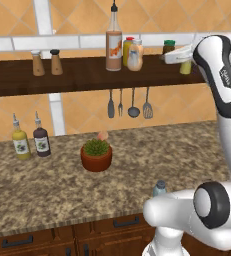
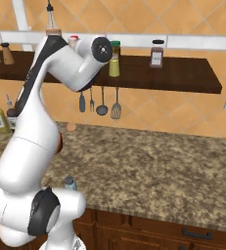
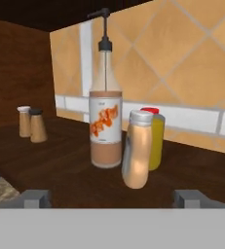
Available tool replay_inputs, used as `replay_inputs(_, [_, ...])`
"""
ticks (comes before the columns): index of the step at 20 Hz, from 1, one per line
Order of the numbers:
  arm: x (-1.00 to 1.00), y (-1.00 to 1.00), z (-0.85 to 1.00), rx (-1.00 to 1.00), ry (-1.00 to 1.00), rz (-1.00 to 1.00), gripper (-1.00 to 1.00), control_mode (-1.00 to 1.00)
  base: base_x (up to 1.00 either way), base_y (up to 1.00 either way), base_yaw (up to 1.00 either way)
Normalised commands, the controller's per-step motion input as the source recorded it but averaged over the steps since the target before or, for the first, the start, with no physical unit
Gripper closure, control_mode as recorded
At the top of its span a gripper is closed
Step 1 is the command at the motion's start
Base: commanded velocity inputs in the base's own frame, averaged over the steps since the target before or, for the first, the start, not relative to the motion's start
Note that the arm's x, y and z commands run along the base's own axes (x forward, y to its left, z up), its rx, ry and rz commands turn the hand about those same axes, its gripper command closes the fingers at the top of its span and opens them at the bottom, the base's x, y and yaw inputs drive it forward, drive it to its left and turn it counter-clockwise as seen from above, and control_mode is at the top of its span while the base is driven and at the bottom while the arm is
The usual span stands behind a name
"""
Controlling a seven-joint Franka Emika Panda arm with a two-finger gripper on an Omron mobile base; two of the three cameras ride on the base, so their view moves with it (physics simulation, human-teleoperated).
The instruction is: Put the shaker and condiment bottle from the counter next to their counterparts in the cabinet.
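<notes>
The condiment bottle stands on the cabinet shelf, leaning slightly, touching the yellow red-capped bottle and right of the tall orange-labelled bottle. My gripper is open, level with the shelf, a short way back from the condiment bottle with nothing between its fingers. The pale blue-grey shaker stands on the counter near its front edge, beside my base. The yellow-green shaker and the dark brown jar are further right on the shelf.
Two brown shakers stand at the shelf's left end. A potted plant and two dark-spouted bottles are on the counter's back left. Utensils hang below the shelf. Drawers run under the counter.
</notes>
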Motion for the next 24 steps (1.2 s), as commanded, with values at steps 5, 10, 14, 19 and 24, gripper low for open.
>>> replay_inputs(5, [-0.65, -0.19, 0.00, 0.04, -0.05, 0.00, -1.00, -1.00, 0.00, 0.00, 0.00])
replay_inputs(10, [-0.87, -0.25, 0.00, 0.09, -0.01, 0.00, -1.00, -1.00, 0.00, 0.00, 0.00])
replay_inputs(14, [-1.00, -0.35, 0.00, 0.10, -0.01, 0.00, -1.00, -1.00, 0.00, 0.00, 0.00])
replay_inputs(19, [-1.00, -0.30, -0.08, 0.06, -0.04, 0.00, -1.00, -1.00, 0.00, 0.00, 0.00])
replay_inputs(24, [-0.99, -0.12, -0.41, 0.01, -0.01, 0.00, -1.00, -1.00, 0.00, 0.00, 0.00])
